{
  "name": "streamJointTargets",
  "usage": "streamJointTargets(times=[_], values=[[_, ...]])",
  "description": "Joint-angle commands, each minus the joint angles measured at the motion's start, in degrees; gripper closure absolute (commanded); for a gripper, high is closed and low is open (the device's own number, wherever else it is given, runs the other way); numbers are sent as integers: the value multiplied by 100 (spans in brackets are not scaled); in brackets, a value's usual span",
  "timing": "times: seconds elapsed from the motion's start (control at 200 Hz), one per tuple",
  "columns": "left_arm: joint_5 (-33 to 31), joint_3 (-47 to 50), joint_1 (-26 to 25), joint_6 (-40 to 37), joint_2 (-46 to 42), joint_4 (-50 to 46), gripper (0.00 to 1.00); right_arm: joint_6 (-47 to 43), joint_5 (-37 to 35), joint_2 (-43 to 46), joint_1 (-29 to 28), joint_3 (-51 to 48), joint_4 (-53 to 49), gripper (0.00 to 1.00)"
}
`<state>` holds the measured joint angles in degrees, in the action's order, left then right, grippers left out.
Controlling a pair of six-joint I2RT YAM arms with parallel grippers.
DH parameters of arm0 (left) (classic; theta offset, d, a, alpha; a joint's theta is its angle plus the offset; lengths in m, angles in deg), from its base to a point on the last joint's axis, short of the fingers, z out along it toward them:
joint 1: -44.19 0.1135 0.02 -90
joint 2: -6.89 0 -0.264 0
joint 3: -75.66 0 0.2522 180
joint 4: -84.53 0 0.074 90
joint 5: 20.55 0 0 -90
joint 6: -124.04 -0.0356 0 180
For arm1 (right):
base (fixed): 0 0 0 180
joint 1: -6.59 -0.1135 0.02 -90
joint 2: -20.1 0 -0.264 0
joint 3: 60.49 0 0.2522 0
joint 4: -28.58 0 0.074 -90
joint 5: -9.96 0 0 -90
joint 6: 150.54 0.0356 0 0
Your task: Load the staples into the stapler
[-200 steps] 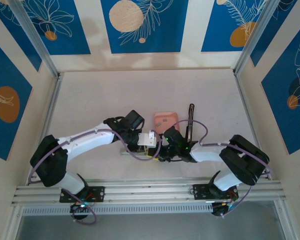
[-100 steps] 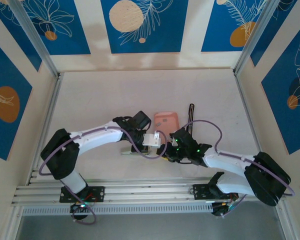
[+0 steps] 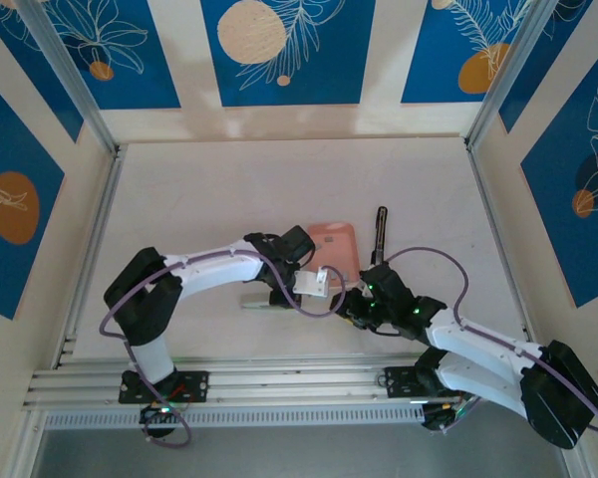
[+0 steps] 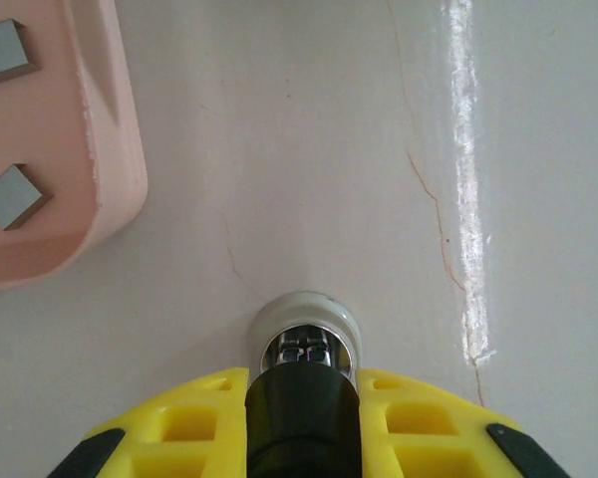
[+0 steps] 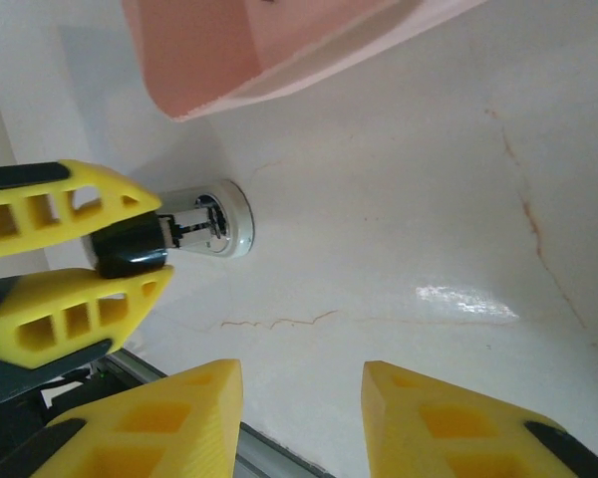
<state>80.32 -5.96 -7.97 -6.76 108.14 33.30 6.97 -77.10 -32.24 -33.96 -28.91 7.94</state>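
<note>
- Seen from above, two robot arms reach in over a pale table [image 3: 199,199], and their grippers meet just in front of a shallow pink tray [image 3: 334,239].
- The staples [image 4: 12,196] lie inside the pink tray. The left wrist view shows two small grey strips on the tray floor, well apart, and neither is held.
- The stapler [image 3: 381,234] appears to be in two separate parts. Its narrow black bar lies on the table just right of the tray. What looks like its silver-grey rail [image 3: 262,302] lies on the table beneath the left arm.
- The left gripper [image 4: 304,383] has its yellow fingers clamped on a small black piece [image 5: 130,244] with a shiny metal tip. The piece's round white end sits against the table, just beside the tray's near corner. I cannot tell what this piece is.
- The right gripper [image 5: 299,383] hangs just above the bare table with its fingers spread apart and nothing between them. It faces the left gripper's load.
- Judged progress: loading looks barely begun. No strip has been picked up and none can be seen in the stapler. What remains is to take a strip from the tray, seat it in the rail and close the stapler.
</note>
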Motion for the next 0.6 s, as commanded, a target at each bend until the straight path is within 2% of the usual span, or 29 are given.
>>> streamJointTargets(times=[0.0, 0.595], values=[[150, -49, -122, -16, 343, 119, 93, -110, -100, 186, 61, -180, -255, 62], [-41, -199, -252, 116, 689, 91, 94, -220, -14, 267, 171, -287, -271, 62]])
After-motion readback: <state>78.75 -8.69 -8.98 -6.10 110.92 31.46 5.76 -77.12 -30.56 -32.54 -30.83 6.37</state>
